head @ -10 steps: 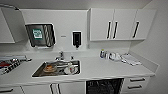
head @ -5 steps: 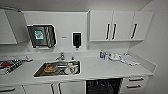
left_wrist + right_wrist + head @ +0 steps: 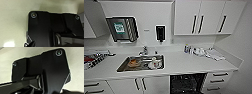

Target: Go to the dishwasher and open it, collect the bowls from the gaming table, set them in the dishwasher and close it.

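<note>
My view has tilted slightly down since my last look. Dishwasher [image 3: 187, 83]: open, dark racked interior showing, under the bench [image 3: 194, 63] front edge, toward its right end. Sink [image 3: 142, 63]: set in the bench, left of it, holding dishes. Wall cupboards [image 3: 201, 17]: above. Left and right hands: I cannot tell their state.
</note>
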Robot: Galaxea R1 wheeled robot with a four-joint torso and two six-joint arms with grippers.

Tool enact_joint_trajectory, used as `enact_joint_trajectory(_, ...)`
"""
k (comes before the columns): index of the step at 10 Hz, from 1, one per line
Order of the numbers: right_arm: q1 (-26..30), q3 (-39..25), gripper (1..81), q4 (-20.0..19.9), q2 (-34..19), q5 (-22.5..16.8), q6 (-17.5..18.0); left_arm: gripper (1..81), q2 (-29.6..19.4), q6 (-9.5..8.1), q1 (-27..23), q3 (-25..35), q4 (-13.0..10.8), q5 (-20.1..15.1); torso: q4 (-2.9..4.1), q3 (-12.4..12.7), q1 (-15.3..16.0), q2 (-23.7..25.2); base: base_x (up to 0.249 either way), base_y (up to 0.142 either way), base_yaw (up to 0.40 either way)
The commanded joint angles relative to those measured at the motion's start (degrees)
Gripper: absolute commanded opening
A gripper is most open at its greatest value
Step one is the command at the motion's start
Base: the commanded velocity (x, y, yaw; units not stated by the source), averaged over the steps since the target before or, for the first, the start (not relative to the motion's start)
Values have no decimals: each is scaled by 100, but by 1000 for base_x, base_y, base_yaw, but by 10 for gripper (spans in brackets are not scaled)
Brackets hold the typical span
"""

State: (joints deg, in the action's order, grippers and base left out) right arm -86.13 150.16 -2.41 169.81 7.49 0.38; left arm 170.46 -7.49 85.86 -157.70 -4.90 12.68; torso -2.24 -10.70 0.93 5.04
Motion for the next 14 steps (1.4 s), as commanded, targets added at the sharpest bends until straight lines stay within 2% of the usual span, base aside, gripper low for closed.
enact_joint_trajectory(1,267,3,811,57,-15,-265,-29,811,-47,19,-267,-33,-37,-213,0,0,0,9,0,0,0)
enact_joint_trajectory(3,258,29,811,66,-16,-265,-29,811,-47,19,-258,-33,-46,-213,0,-2,-13,-55,0,0,0)
enact_joint_trajectory(4,258,29,811,66,-15,-265,-29,811,-38,19,-266,-33,-46,-213,0,467,-15,-40,0,0,0)
enact_joint_trajectory(5,258,29,811,66,-15,-265,-29,811,-38,19,-258,-33,-55,-213,0,508,-18,-33,0,0,0)
enact_joint_trajectory(6,258,29,811,66,-15,-265,-29,811,-29,19,-267,-33,-55,-213,0,735,-18,-33,0,0,0)
enact_joint_trajectory(7,266,29,811,66,-15,-265,-29,811,-29,19,-267,-33,-55,-213,0,731,-18,-33,0,0,0)
enact_joint_trajectory(8,267,29,811,66,-15,-265,-29,811,-20,19,-258,-33,-55,-213,0,880,-22,-31,0,0,0)
enact_joint_trajectory(9,258,29,811,66,-15,-265,-29,811,-20,19,-267,-33,-55,-213,0,691,-26,-29,0,0,0)
enact_joint_trajectory(11,258,29,811,66,-15,-265,-29,811,-29,19,-267,-33,-55,-213,0,811,-33,-24,0,0,0)
enact_joint_trajectory(14,241,38,811,48,-6,-265,-20,811,-29,10,-267,-33,-46,-213,0,807,-35,-22,0,0,0)
